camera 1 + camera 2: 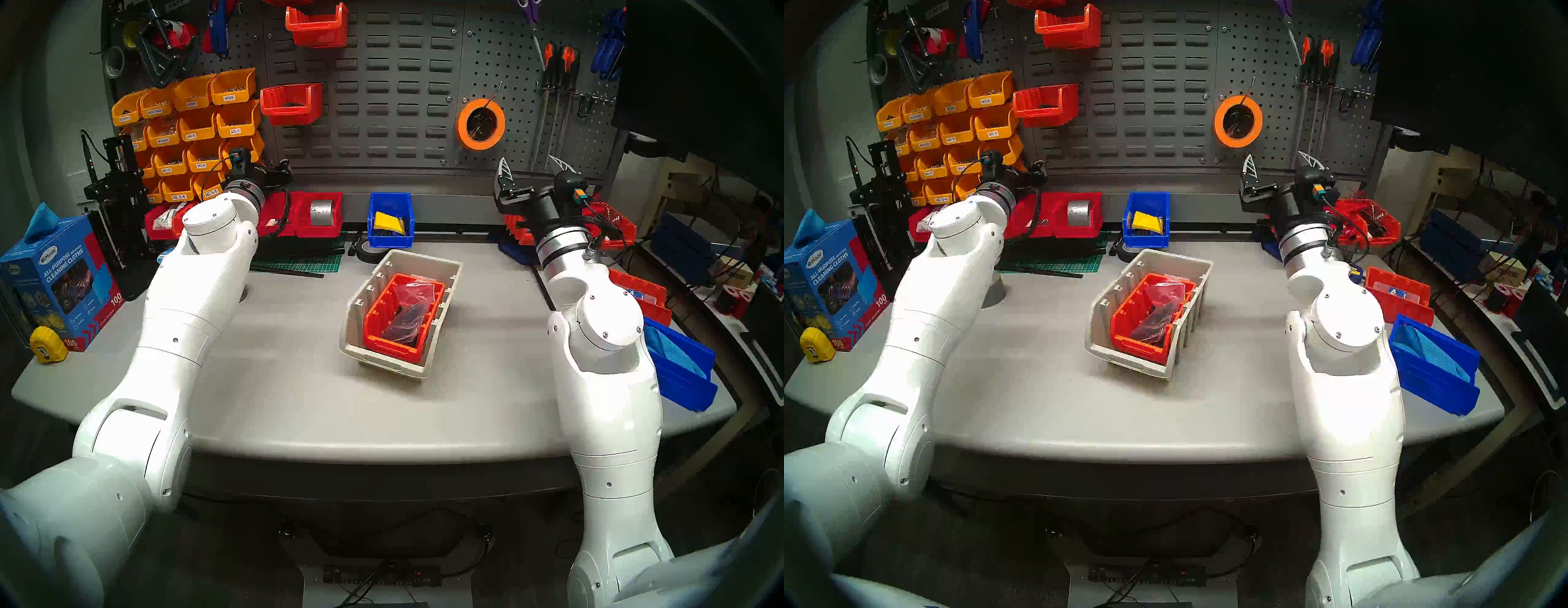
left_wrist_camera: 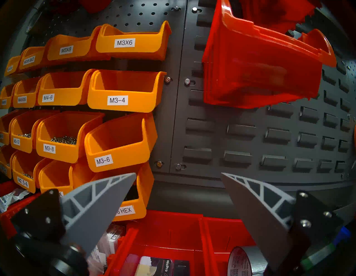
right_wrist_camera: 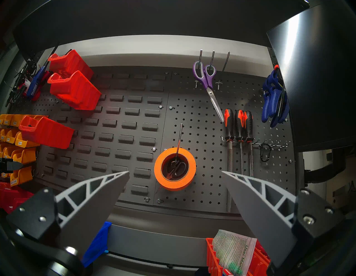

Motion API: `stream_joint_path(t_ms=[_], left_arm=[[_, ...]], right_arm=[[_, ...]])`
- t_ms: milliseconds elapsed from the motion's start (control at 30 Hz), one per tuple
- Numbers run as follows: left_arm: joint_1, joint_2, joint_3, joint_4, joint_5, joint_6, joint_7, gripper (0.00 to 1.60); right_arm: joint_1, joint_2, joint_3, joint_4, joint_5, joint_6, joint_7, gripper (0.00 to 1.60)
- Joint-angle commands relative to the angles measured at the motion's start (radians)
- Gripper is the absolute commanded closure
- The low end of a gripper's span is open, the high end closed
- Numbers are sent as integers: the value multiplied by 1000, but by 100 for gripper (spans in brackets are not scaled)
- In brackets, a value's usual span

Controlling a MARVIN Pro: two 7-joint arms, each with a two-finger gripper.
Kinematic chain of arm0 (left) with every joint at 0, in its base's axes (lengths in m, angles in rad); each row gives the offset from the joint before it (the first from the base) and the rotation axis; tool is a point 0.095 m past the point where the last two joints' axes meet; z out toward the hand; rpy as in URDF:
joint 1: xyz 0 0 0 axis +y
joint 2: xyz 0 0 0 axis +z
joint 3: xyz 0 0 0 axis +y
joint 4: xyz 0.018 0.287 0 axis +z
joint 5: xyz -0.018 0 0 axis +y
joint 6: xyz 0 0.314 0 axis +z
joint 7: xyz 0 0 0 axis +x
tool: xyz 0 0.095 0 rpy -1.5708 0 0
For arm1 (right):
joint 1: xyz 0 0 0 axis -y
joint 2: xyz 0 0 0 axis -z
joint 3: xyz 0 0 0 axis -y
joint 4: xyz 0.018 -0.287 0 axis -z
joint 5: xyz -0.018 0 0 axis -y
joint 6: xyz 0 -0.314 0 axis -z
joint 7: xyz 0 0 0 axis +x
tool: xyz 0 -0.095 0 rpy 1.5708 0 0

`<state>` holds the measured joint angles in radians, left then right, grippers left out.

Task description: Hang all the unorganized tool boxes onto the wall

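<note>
A large beige bin [image 1: 420, 265] stands in the middle of the grey table [image 1: 275, 373], with a red-orange bin [image 1: 394, 344] nested inside it holding a red bag. A blue bin [image 1: 389, 240] with a yellow card stands at the table's back. The dark grey louvre wall [image 1: 382, 106] behind carries three hung red bins [image 1: 316, 23] [image 1: 290, 104]. My left gripper [image 2: 178, 173] is open and empty, raised before the wall's lower left. My right gripper [image 1: 528, 163] is open and empty, raised at the back right and facing the pegboard, as the right wrist view [image 3: 175, 171] shows.
Small yellow-orange labelled bins [image 1: 191, 127] hang left of the louvre panel. Red bins [image 1: 318, 212] with a grey tape roll line the table's back left. An orange tape roll [image 1: 480, 123] hangs on the right pegboard. A blue bin with cloth [image 1: 679, 365] sits at the right edge.
</note>
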<state>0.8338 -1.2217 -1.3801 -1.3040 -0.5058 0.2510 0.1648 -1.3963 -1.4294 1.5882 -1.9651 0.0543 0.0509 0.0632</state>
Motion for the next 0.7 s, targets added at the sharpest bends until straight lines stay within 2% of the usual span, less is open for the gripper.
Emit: stream_joint_path(t_ms=[0, 100, 233, 300, 367, 433, 500, 633, 667], left_arm=[[-17, -2, -2, -14, 3, -8, 3, 0], [-17, -2, -2, -14, 3, -8, 3, 0], [-17, -2, -2, -14, 3, -8, 2, 0], [-17, -2, -2, -14, 3, -8, 2, 0], [-17, -2, -2, -14, 3, -8, 2, 0], [-17, -2, -2, -14, 3, -8, 2, 0], [-17, -2, -2, -14, 3, -7, 2, 0], [-17, -2, -2, -14, 2, -7, 1, 0], [-17, -2, -2, -14, 2, -7, 1, 0]], right_arm=[[3, 0, 0, -14, 0, -1, 0, 0], [3, 0, 0, -14, 0, -1, 0, 0], [22, -30, -64, -24, -57, 60, -47, 0], [22, -37, -75, -29, -64, 68, -55, 0], [4, -59, -112, -60, -95, 116, -91, 0], [-3, -64, -123, -71, -105, 127, -101, 0], [-33, -84, -160, -113, -144, 178, -148, 0], [-70, -103, -191, -156, -176, 221, -193, 0], [-93, -113, -211, -184, -192, 251, -217, 0]])
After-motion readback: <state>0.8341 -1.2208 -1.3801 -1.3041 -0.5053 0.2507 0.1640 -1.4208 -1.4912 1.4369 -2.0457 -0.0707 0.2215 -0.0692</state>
